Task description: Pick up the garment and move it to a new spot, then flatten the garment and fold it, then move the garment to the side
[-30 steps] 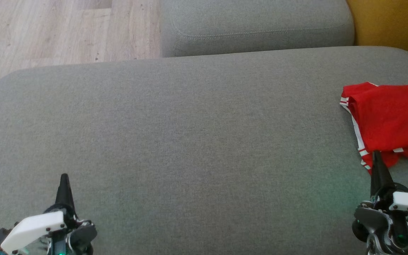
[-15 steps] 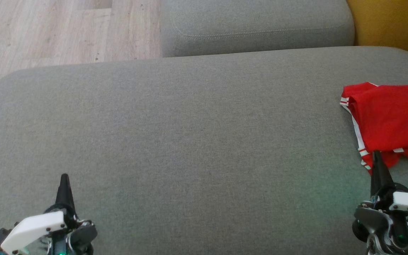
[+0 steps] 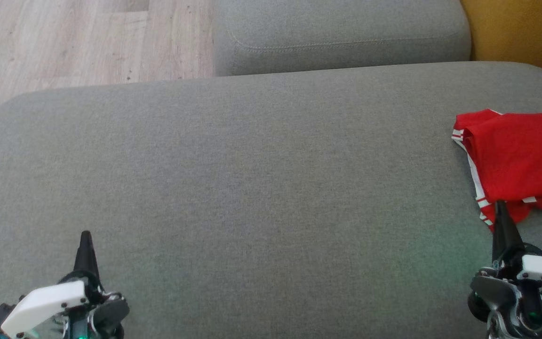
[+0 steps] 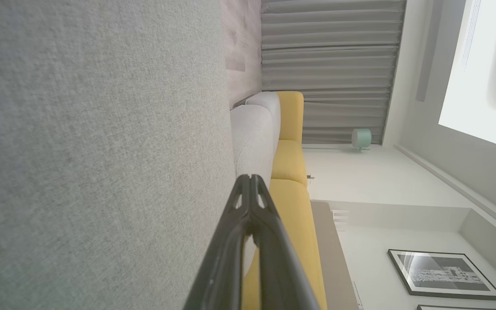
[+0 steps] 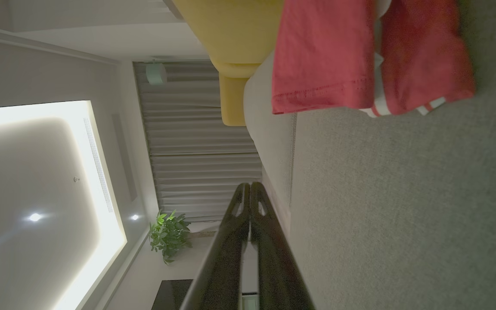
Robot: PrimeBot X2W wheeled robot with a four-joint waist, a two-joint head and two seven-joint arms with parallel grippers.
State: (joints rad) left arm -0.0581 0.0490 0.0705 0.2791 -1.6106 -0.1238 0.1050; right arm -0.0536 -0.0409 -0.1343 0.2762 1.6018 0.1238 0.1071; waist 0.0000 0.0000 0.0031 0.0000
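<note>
Fingers of the right gripper are pressed tip to tip on nothing at the lower right of the head view. The left gripper, at the lower left, is closed the same way and just as empty. Both sit over one broad grey seat cushion. A second grey cushion lies beyond it at the top, with wood floor at the upper left and yellow upholstery at the upper right.

The single red garment, trimmed in white stripes, lies folded on the big cushion at the right edge of the frame, about halfway up. It sits straight ahead of the right fingertips and near them. The right wrist view shows grey fabric between tips and hem, so they look apart. The frame cuts the cloth off, so its long axis cannot be told. The right arm is plainly the nearer; the left is well apart, across the cushion. Count: one garment, two grippers, two grey cushions.
</note>
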